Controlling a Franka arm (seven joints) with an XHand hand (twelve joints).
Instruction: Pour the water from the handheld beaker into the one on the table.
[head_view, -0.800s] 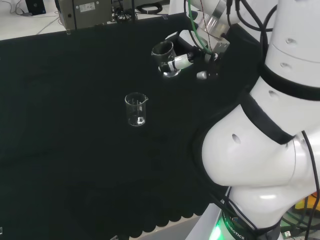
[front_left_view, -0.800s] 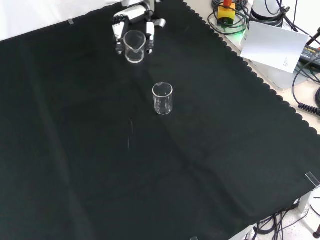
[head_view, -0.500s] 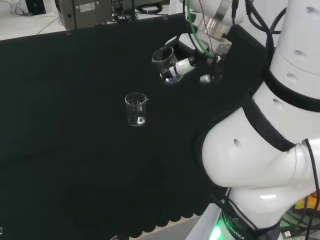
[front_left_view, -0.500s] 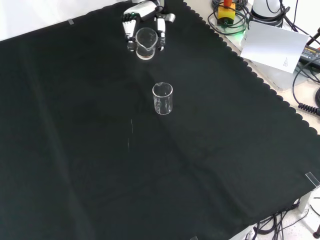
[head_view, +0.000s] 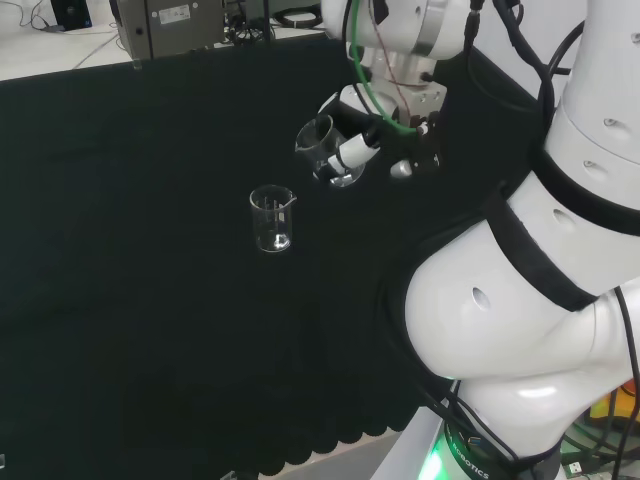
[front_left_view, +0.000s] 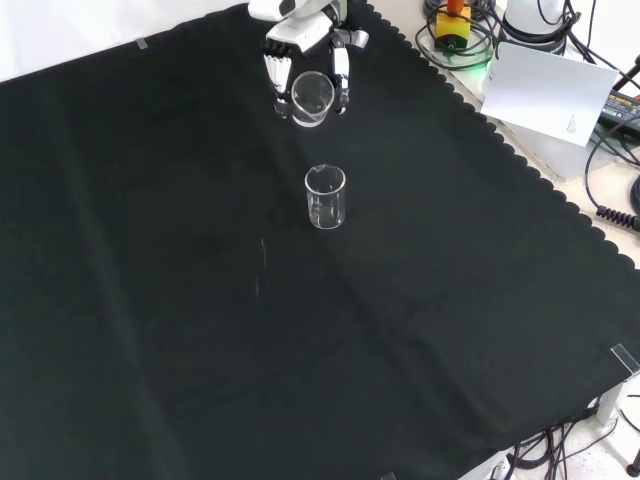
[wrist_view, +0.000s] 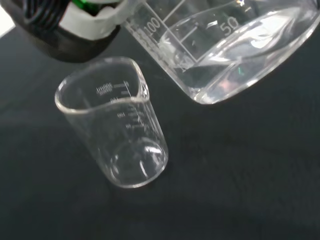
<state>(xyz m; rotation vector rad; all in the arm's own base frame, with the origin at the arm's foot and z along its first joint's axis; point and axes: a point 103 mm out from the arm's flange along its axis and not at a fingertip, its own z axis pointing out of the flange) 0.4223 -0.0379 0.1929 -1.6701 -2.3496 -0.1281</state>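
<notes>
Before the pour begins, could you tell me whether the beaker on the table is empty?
Empty: the wrist view shows the standing beaker clear to its base, upright on the cloth.

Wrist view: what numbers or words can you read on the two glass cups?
"100": on the scale of the tilted beaker, the one with water in it.
"50": on the same beaker's scale, nearer its bottom.
Standing beaker: it has scale lines and tiny print, too small to read.
</notes>
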